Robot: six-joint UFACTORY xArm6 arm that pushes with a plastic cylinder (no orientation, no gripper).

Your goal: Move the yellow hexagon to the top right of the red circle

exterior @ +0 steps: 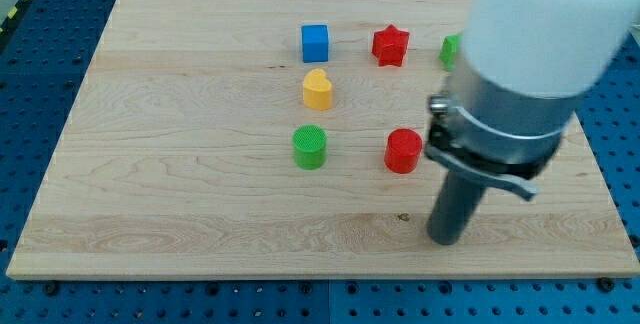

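Mostly filling the view is a pale wooden board with fine straight grain running left to right. It lies on a blue metal table dotted with rows of holes.

Next largest is the robot arm, which comes down over the board's right side. It has a smooth white shell above a grey metal collar with a clamp ring, and it is blurred because it sits close to the camera. A dark, round, straight rod drops from the collar. The arm has no hand to open or close and carries nothing. My tip sits on the wood near the board's bottom edge, right of the middle, below and to the right of the red circle, and touches no block.

All the blocks are small, matte plastic pieces with ribbed tops.
- The red circle, a short cylinder, stands right of the board's centre.
- A green cylinder stands level with it, nearer the centre.
- A yellow heart sits above the green cylinder.
- A blue cube and a red star stand near the top edge.
- A green block is half hidden by the arm, so I cannot tell its shape.

The yellow hexagon is out of sight, and the arm covers the board's right edge.
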